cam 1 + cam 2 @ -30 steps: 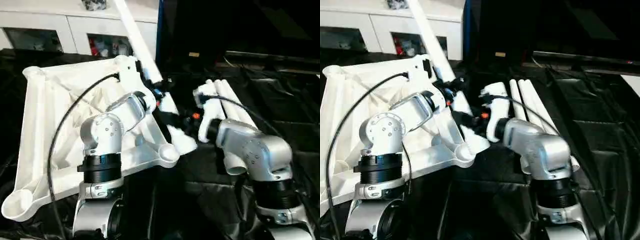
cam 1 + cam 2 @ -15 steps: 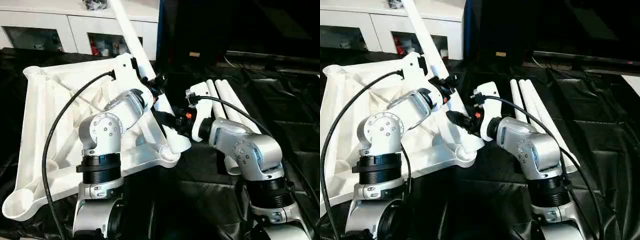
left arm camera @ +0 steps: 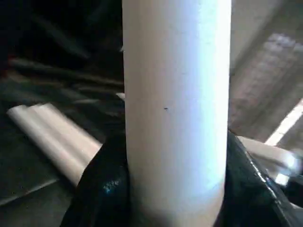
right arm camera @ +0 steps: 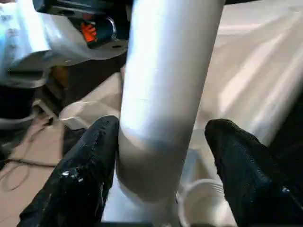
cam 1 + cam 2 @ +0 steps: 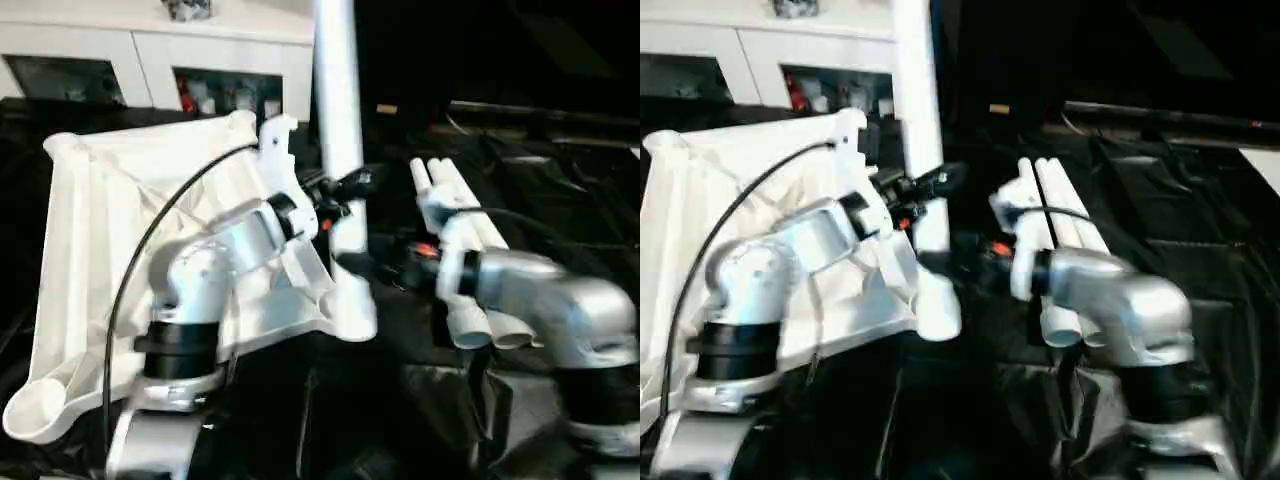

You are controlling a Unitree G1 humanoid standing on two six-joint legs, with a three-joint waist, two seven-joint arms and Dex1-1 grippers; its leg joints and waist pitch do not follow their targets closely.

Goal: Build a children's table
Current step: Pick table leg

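Note:
The children's table top lies upside down on the left, its ribbed underside up. One white leg stands almost upright with its foot at the near right corner socket. My left gripper is shut on this leg partway up; in the left wrist view both black fingers press against the leg. Lower down, my right gripper is open around the leg, and one of its fingers stands off the tube with a gap.
Three spare white legs lie side by side on the black-draped surface, just behind my right arm. A white cabinet runs along the back. A black cable loops over my left forearm above the table top.
The leg has swung from leaning back and left to nearly upright over the corner socket. My right gripper's fingers have spread apart around it. The left gripper has closed tighter on it.

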